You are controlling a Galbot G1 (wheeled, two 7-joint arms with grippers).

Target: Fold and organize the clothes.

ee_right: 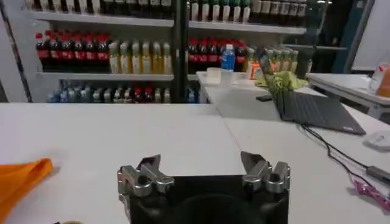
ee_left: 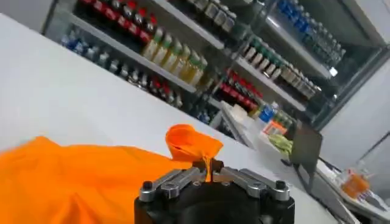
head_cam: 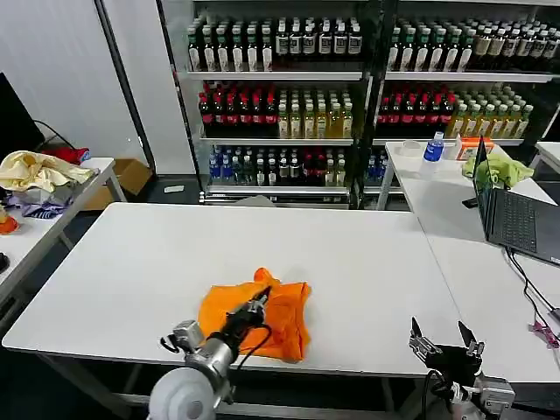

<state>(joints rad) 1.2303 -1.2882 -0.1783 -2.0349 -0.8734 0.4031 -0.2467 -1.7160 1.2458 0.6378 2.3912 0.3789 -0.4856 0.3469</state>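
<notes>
The clothes are one bright orange T-shirt, lying bunched near the front edge of the white table. My left gripper is over the shirt and shut on a pinch of its fabric, lifting a fold. In the left wrist view the gripper clamps a thin orange strip, and the T-shirt spreads behind it with a raised flap. My right gripper hangs open past the table's front right corner, apart from the shirt. The right wrist view shows the open gripper and an orange T-shirt edge far off.
A second white table at the right carries an open laptop, a light green cloth and a bottle. At the left a side table holds a pale yellow cloth heap. Drink shelves stand behind. Cables trail from the laptop.
</notes>
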